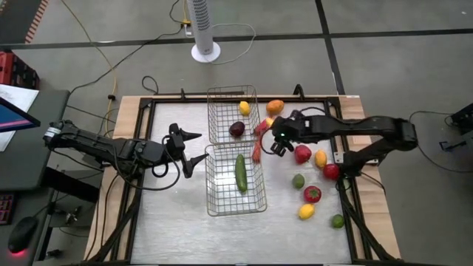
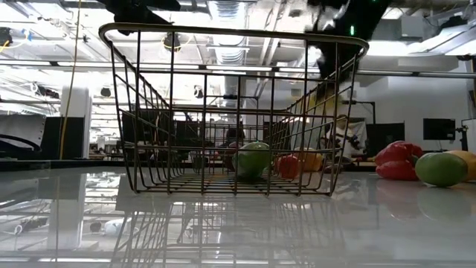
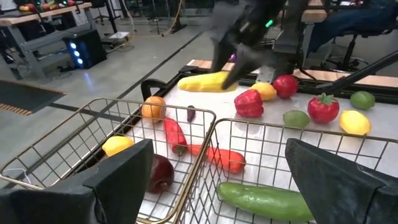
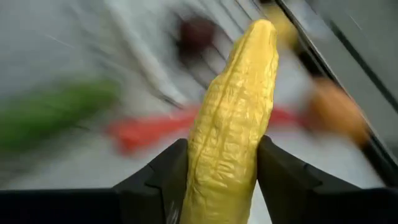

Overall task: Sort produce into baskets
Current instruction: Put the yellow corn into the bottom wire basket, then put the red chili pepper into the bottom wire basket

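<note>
Right gripper [image 4: 221,180] clamps a yellow corn cob [image 4: 233,118] beside the far basket [image 1: 232,114]; left gripper [image 1: 186,150], fingers spread, waits left of the near basket [image 1: 235,181].

A grey concrete floor [image 1: 384,18] surrounds the pale table [image 1: 170,222], crossed by dark seams and loose cables [image 1: 96,55]. A white tower fan [image 1: 203,26] stands on it beyond the table's far edge. Across the table, the room is a bright open workshop with ceiling strip lights [image 2: 245,68], benches and a dark monitor [image 2: 439,128].
</note>
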